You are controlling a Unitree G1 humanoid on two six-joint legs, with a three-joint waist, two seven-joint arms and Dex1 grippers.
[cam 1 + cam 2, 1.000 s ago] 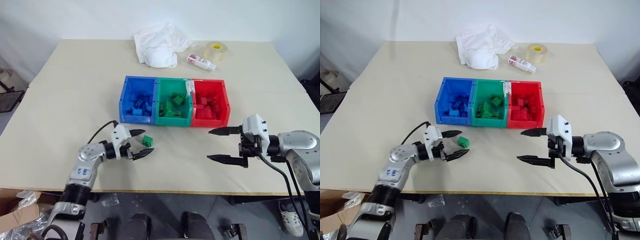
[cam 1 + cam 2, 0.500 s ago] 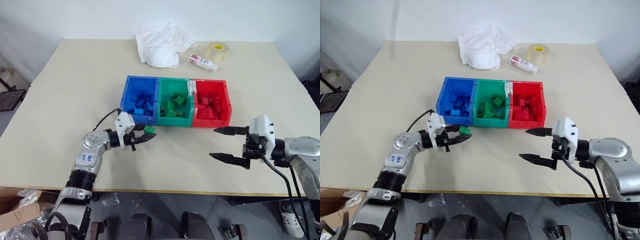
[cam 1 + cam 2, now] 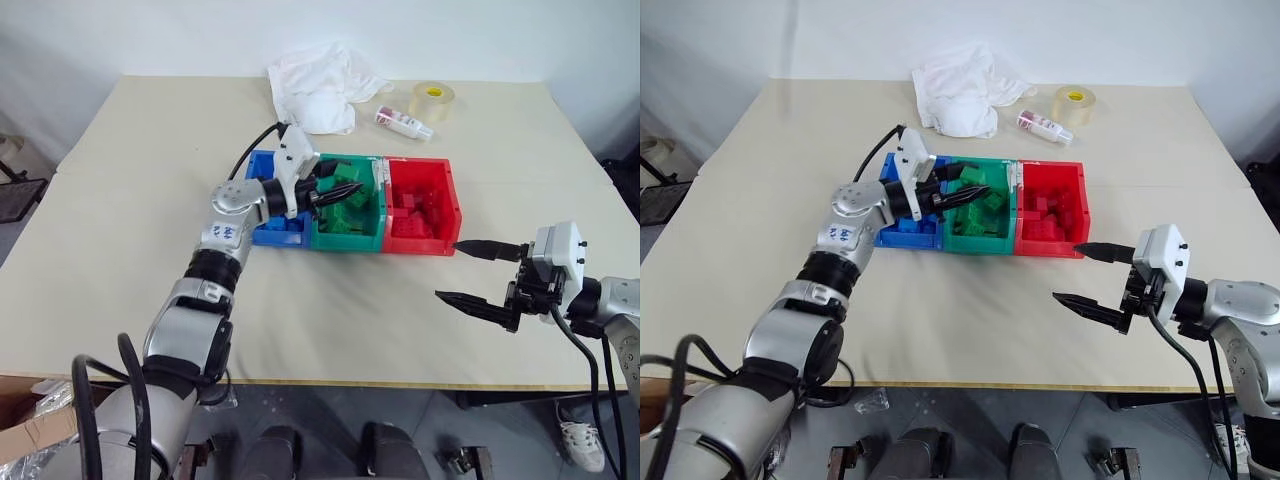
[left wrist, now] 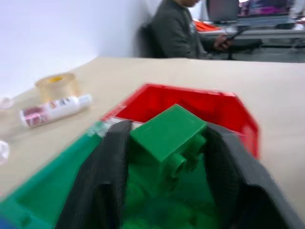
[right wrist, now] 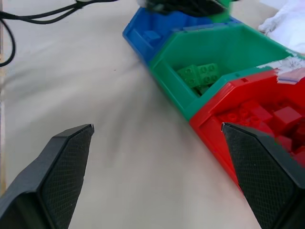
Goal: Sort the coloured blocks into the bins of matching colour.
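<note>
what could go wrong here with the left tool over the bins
1. The left tool holds the green block over the green bin, but the red bin sits close ahead, so overshooting could drop it in the wrong colour.
2. The green bin already holds a pile of green blocks; a release from height might bounce the block out.

No writing can be read. The small bottle (image 3: 403,123), well beyond the left pincer (image 3: 338,189) on the counter (image 3: 130,200), carries a printed label, too small to make out.
</note>
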